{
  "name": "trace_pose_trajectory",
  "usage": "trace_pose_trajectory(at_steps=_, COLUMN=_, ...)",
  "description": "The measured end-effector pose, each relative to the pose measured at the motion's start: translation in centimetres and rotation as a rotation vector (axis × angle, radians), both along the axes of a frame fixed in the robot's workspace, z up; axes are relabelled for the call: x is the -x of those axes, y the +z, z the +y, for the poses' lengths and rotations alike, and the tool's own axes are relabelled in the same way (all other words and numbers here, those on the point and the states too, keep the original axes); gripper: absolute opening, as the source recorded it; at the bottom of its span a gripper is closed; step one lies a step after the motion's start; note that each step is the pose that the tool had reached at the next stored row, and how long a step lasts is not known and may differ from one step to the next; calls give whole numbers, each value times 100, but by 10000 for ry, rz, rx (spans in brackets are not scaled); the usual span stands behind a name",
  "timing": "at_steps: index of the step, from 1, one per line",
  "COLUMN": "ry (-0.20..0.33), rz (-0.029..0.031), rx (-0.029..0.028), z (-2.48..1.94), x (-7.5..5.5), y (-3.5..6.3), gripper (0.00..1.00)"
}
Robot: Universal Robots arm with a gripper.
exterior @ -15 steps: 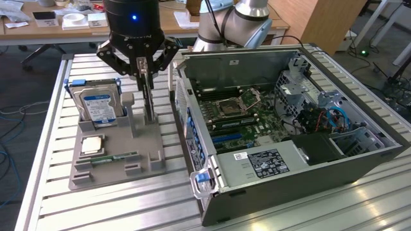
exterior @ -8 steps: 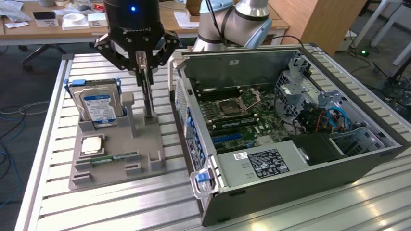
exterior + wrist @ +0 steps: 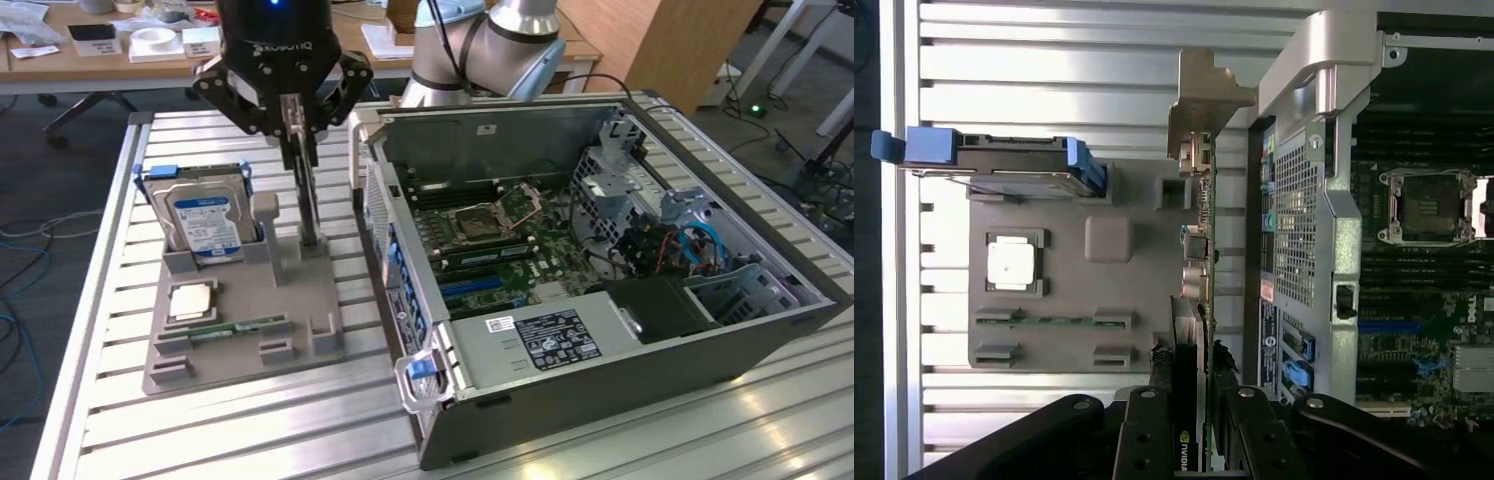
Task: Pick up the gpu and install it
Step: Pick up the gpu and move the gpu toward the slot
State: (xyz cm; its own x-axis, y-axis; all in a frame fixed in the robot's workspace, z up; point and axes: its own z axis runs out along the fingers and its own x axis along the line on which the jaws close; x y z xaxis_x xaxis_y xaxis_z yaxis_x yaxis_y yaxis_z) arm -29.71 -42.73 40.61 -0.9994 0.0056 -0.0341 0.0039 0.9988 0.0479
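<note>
gpu [image 3: 307, 205] is held upright, edge-on in the exterior view, with its long axis lying level, running away from the exterior camera. Its silver bracket is at the end away from the fingers. The jaws are partly closed, clamped on its top edge. Open PC case [image 3: 561, 370] is just beside it, at the exterior view's right. Grey tray [image 3: 240, 352] holds the hard drive [image 3: 203, 222], CPU [image 3: 191, 300] and RAM stick [image 3: 240, 328].

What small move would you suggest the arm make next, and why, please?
Probably a slow, straight lift. The gripper seems closed on the top edge of the gpu, which is held upright in the air, already out of the grey holder, beside the open computer case. Lifting vertically should help it clear the side of the case.
</note>
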Motion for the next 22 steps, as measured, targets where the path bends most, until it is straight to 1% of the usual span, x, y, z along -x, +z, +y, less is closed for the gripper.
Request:
trace_pose_trajectory(at_steps=3, ry=0, rz=-2, rx=-1, z=0, x=0, y=24, gripper=26)
trace_pose_trajectory(at_steps=11, ry=-1, rz=-1, rx=1, z=0, x=-1, y=26, gripper=26)
trace_pose_trajectory(at_steps=16, ry=1, rz=-3, rx=-21, z=0, x=-5, y=28, gripper=26)
trace_pose_trajectory(at_steps=22, ry=1, rz=-2, rx=-23, z=0, x=-6, y=86, gripper=26)
